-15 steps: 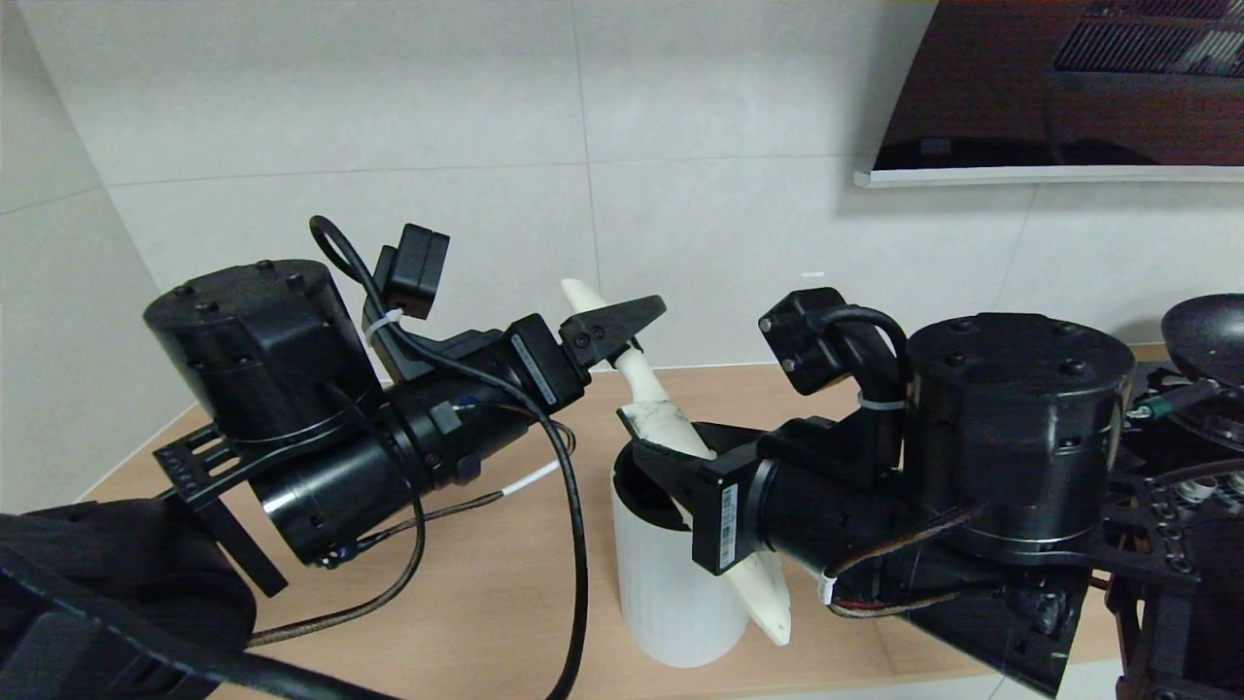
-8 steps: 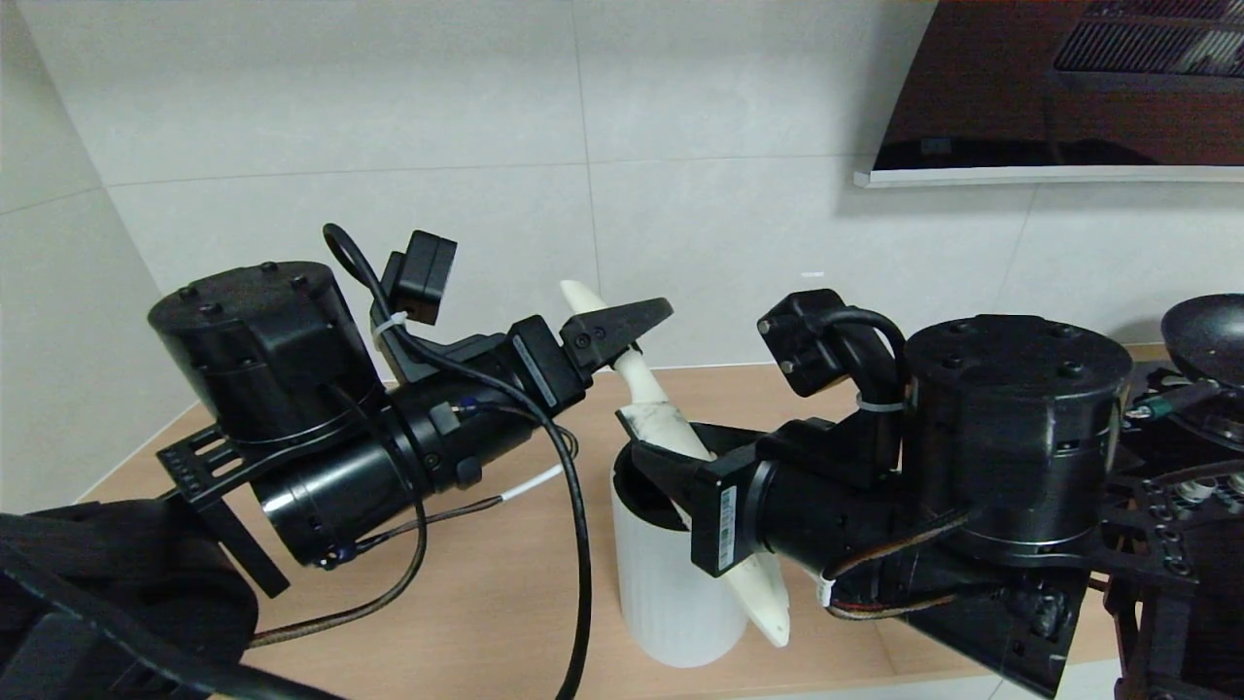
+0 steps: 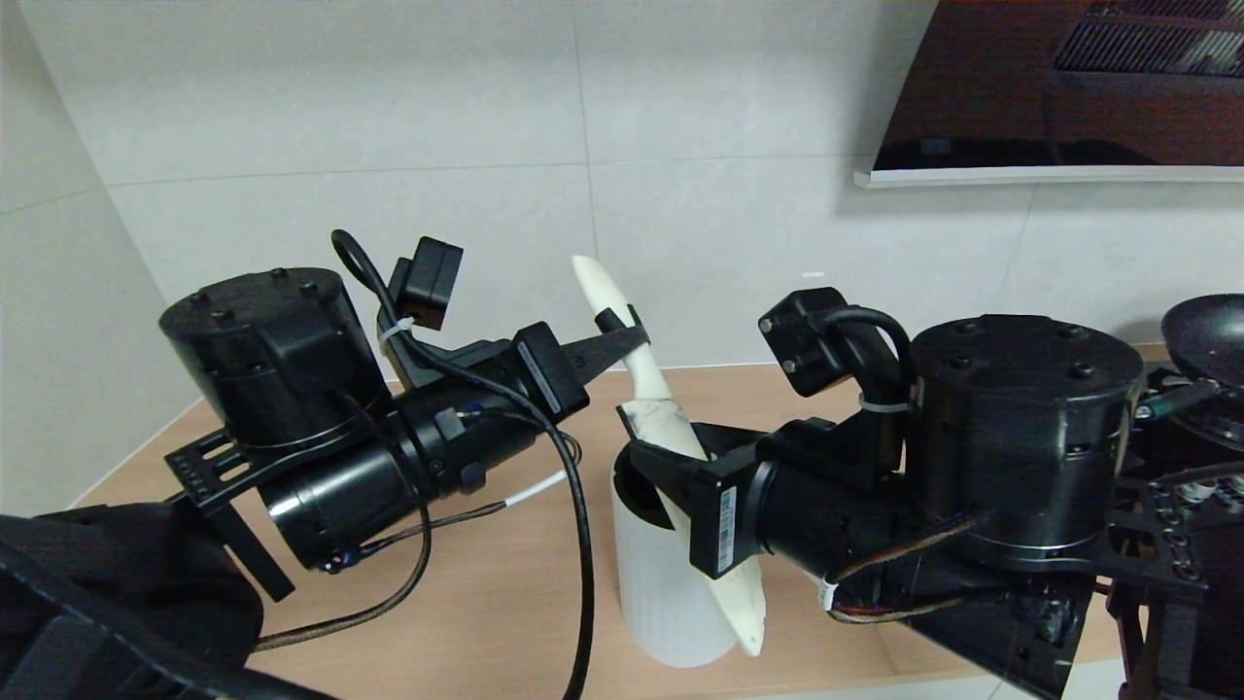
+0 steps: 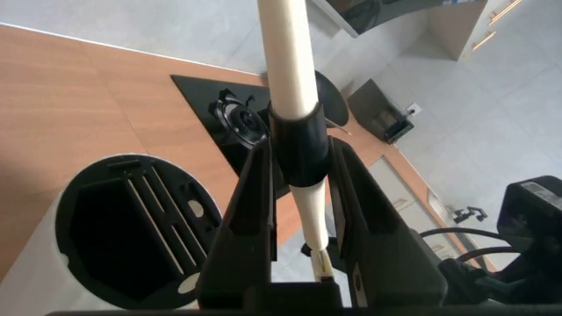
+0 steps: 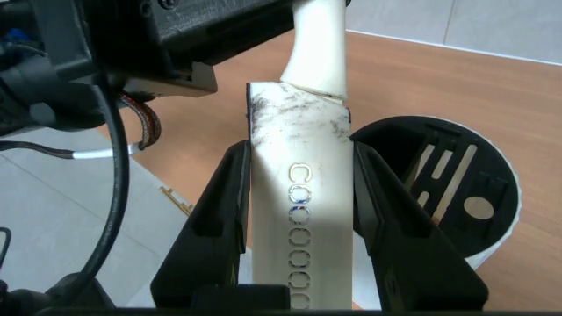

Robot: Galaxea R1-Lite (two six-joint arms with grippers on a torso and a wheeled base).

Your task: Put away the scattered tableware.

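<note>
While pinching the white knife (image 3: 641,377) near its top with the left claw (image 3: 622,335) and round its wide part with the right claw (image 3: 671,454), has tipped it straighter than before, beside the white pot (image 3: 653,595) at lower middle, likely lining up to drop it in.

A: Eyes on the light wooden countertop (image 3: 486,593) here, running back until it meets the pale tiled wall (image 3: 389,117).

B: And standing right on it, upright, is a white cylindrical holder (image 3: 651,603), close to the counter's front edge.

A: From above, in the left wrist view, you get its top: a white rim with a dark slotted insert inside.

B: Further along the counter there's a black cooktop (image 4: 204,90), set flat into the wood, with a round burner (image 4: 239,121) on it.

A: Holder and cooktop sit apart, with a strip of wood between them.
</note>
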